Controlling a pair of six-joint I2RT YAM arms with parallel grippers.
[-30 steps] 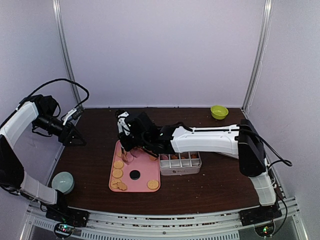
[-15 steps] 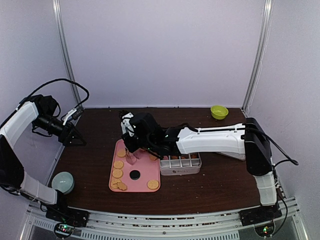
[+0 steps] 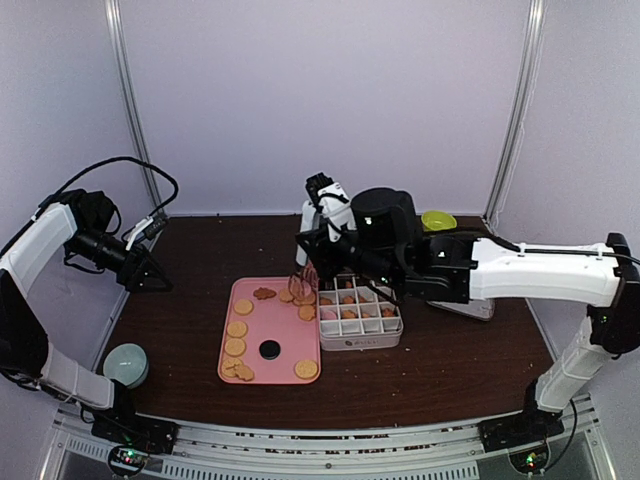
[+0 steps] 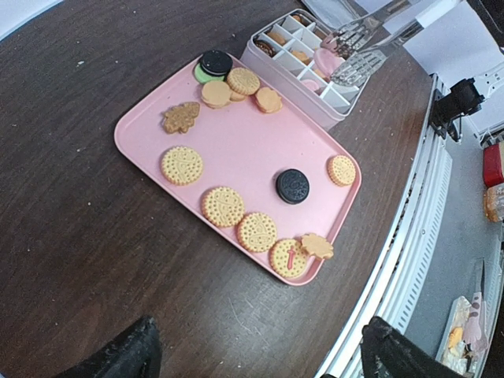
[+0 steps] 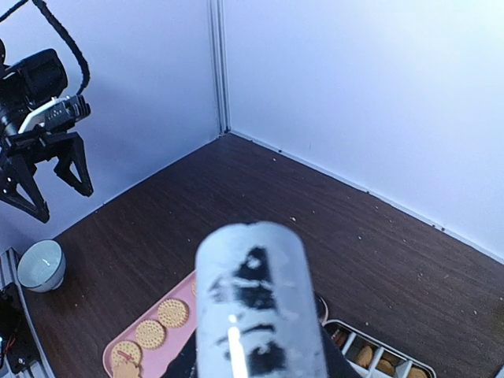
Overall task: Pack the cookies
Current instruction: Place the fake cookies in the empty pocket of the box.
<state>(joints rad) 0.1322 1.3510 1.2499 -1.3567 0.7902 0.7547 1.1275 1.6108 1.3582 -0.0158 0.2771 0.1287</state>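
Golden-orange for the most part, the cookies [image 4: 224,206] are lying flat and loose on the pink tray [image 4: 236,150]. In the top view they are crowding toward its 9 and 1 o'clock sides, and more are sitting in the compartment box [image 4: 293,101] at the tray's 3 o'clock. They are probably handling as light, stiff, crumbly pieces, so a gentle pinch across the flat faces near an edge is looking safest. The right gripper [image 3: 315,240] is clamping metal tongs [image 4: 358,59], which appear to be pinching a pink cookie [image 4: 327,59] above the box. The left gripper [image 3: 150,275] is hanging wide open and empty, well apart at the tray's 9 o'clock.
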